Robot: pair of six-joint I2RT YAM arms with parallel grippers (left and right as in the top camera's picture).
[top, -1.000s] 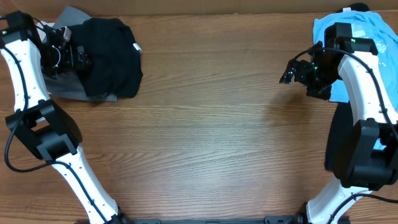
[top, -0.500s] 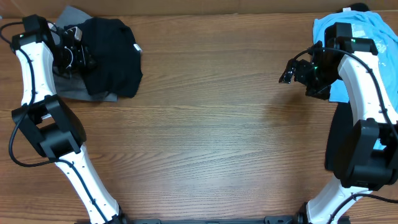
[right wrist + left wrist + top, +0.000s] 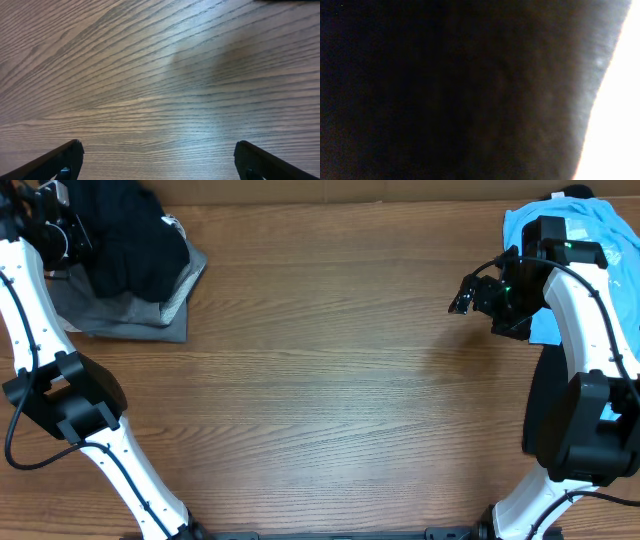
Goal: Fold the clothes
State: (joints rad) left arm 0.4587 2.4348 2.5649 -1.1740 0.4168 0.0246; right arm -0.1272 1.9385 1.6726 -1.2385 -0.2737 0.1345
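Overhead: in the counter's far left corner, the left gripper grips and lifts a bunched black T-shirt atop a grey garment; a blue tee lies far right. Left wrist: only dark cloth, grip unreadable. Right wrist: the right gripper hangs idle, jaws wide apart over bare wood.

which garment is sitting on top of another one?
The black T-shirt, far-left corner: it's bunched on top of the grey garment. The light-blue tee sits apart at the far right.
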